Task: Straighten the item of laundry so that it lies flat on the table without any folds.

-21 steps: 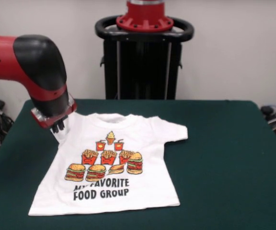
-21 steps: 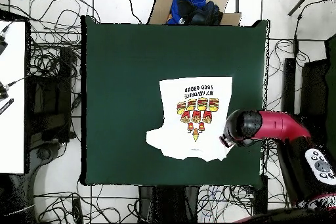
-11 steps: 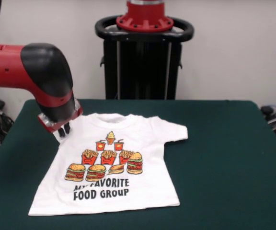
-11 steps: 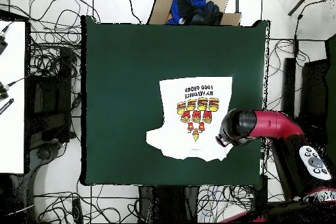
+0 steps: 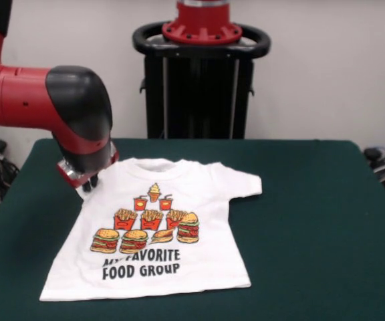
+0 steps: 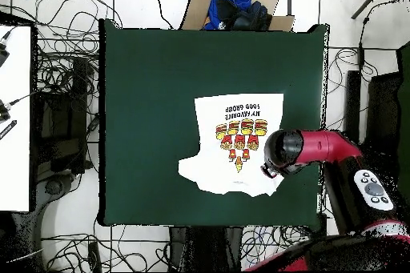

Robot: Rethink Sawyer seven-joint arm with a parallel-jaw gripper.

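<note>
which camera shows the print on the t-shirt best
The front view: the T-shirt faces the camera, so its burgers, fries, drinks and black text read upright. The overhead view shows the T-shirt whole on the table, but its print is small and turned upside down.

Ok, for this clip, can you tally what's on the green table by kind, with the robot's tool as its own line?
T-shirts: 1, the white printed T-shirt, lying on the table
Tools: 1, the tool at the shirt's sleeve, mostly hidden by the arm
Total: 2
</note>
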